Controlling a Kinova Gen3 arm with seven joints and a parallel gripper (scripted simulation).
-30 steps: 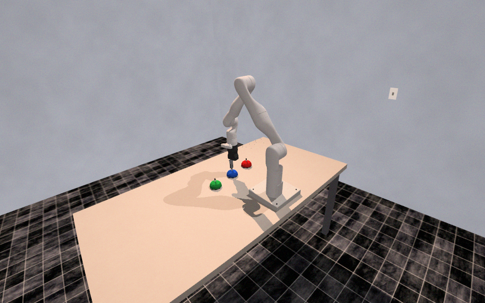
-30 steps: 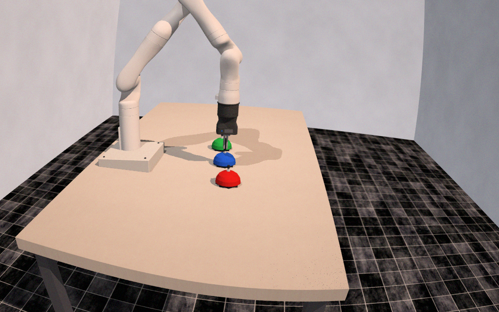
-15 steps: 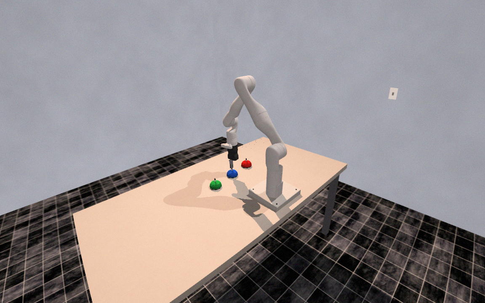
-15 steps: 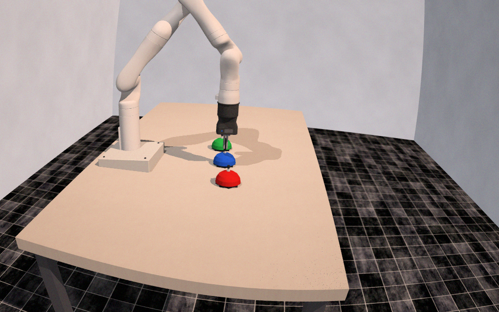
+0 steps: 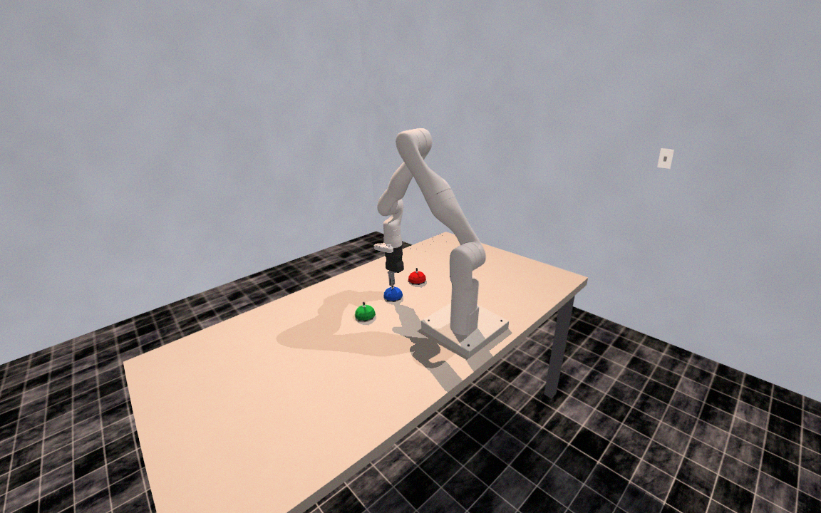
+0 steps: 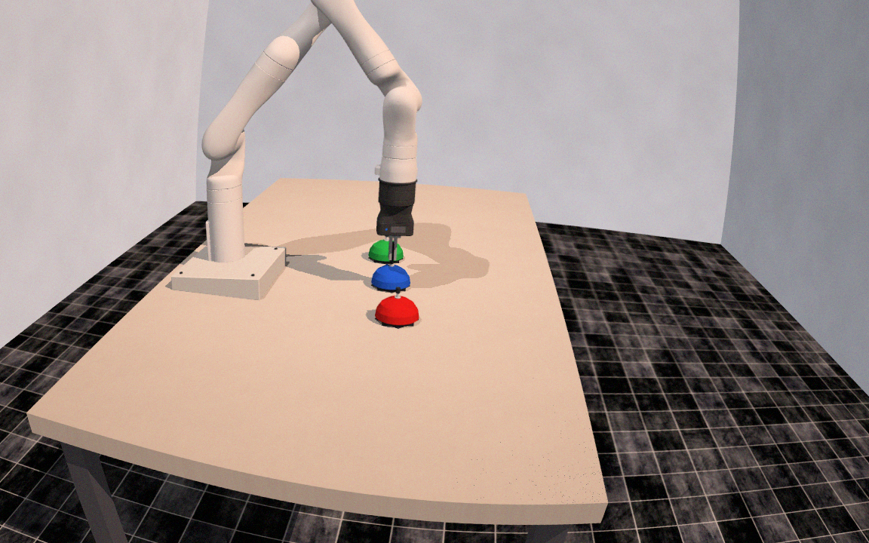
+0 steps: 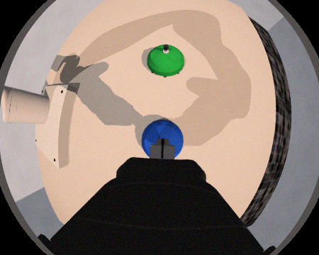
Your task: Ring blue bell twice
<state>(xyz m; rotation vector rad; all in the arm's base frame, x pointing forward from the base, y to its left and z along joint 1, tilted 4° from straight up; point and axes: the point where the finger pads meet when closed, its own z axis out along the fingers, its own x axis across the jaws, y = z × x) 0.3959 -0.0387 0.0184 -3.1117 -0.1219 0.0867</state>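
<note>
The blue bell stands on the table between the green bell and the red bell. It also shows in the exterior view and in the wrist view. My gripper is shut, points straight down and its fingertips stand right over the top of the blue bell. In the wrist view the shut fingertips cover the bell's button, so I cannot tell how far down it is.
The green bell and red bell sit close on either side of the blue one, in one row. The arm's base plate stands on the table to the left of the row in the exterior view.
</note>
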